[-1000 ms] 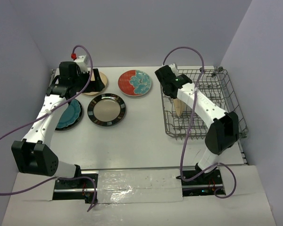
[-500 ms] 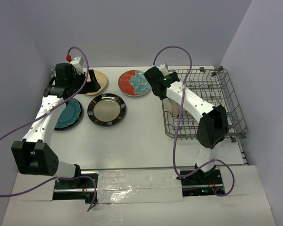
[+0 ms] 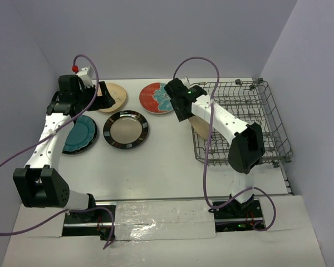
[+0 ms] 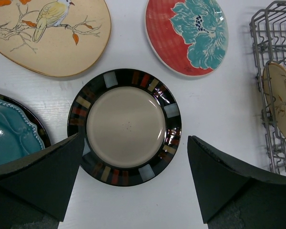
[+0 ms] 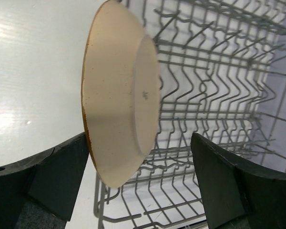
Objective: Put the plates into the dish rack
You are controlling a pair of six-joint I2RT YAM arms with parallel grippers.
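Observation:
The grey wire dish rack (image 3: 270, 105) stands at the right. One beige plate (image 5: 119, 95) stands on edge between its tines at the left end. My right gripper (image 5: 140, 176) is open, with one finger on each side of that plate's upper part and not clamping it. On the table lie a beige bird plate (image 4: 52, 38), a red plate with a blue flower (image 4: 186, 36), a dark striped-rim plate (image 4: 125, 126) and a teal plate (image 4: 12, 129). My left gripper (image 4: 133, 186) hangs open above the striped-rim plate, holding nothing.
The rack (image 5: 214, 95) has rows of free tines to the right of the standing plate. Grey walls close in the table at the back and sides. Purple cables loop over both arms.
My right gripper has opened and let go of the beige plate, which now stands in the rack, and the arm has drawn back to the left. The left arm shifted slightly left.

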